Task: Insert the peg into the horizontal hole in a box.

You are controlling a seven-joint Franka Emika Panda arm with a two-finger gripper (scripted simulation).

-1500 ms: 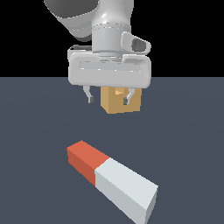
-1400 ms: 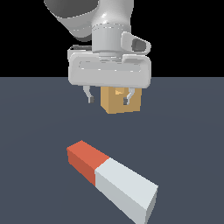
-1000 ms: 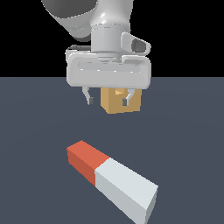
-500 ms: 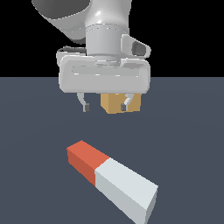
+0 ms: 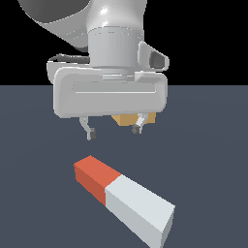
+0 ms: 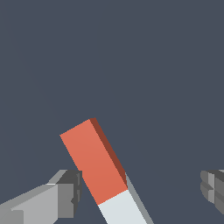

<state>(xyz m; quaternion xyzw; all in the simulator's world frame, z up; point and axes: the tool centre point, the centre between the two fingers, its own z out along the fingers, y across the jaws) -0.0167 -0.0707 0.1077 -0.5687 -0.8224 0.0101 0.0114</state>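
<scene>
Exterior view showed the gripper (image 5: 113, 131) hanging at frame centre with jaws spread wide and empty, above the peg (image 5: 123, 199), which lay flat on the dark counter (image 5: 213, 160) in the lower half of the frame. Only a tan sliver of the box (image 5: 125, 119) appeared behind the gripper body; its hole was hidden. Wrist view showed the peg's orange-red end (image 6: 94, 160) between the fingertips (image 6: 70, 193), touching neither, and no box.

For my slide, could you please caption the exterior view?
Open gripper hovers above the peg lying on the floor, box mostly hidden behind it.
</scene>
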